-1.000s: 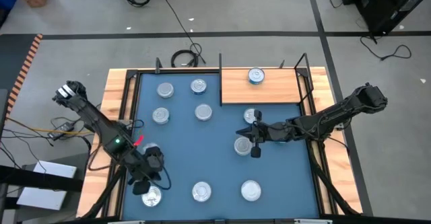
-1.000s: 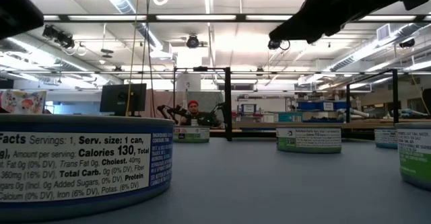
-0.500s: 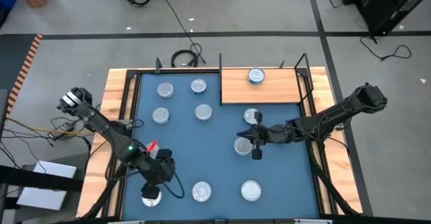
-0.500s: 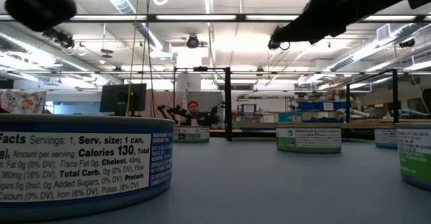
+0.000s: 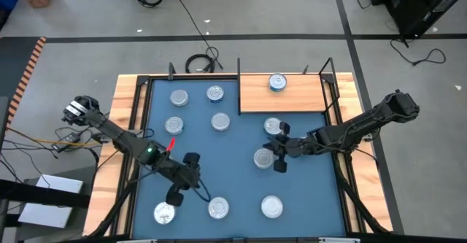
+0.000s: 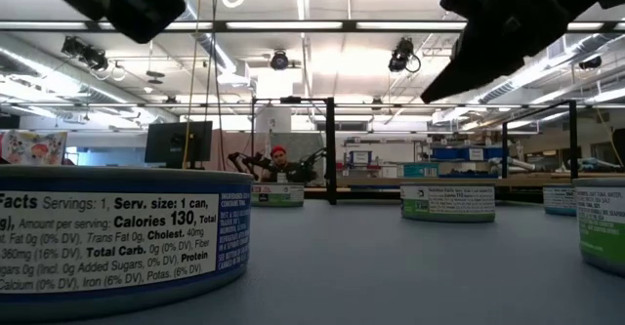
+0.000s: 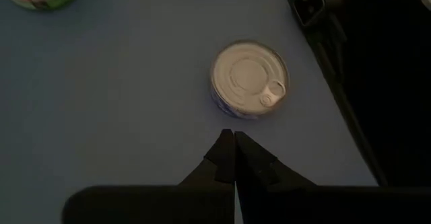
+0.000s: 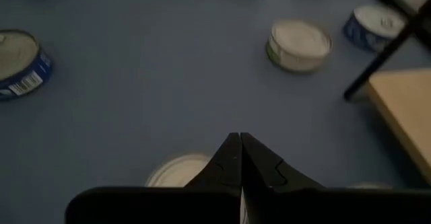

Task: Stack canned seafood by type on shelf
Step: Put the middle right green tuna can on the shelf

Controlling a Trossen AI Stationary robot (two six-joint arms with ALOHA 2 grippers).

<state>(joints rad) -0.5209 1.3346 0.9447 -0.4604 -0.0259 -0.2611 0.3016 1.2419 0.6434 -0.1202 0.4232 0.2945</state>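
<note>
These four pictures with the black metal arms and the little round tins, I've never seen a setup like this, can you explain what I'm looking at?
It is a robot with two dark jointed arms at a table covered by a large blue mat. One picture looks straight down from overhead, one looks level across the tabletop, and two come from cameras on the arms' wrists.

Small round silver-lidded tins lie scattered on the mat. One blue-sided tin stands on the light-brown wooden board at the mat's far right corner.

The left gripper is above the mat's near left part, close to a silver-lidded tin. The right gripper is over the middle right, beside another tin. Both are shut and hold nothing.
</note>
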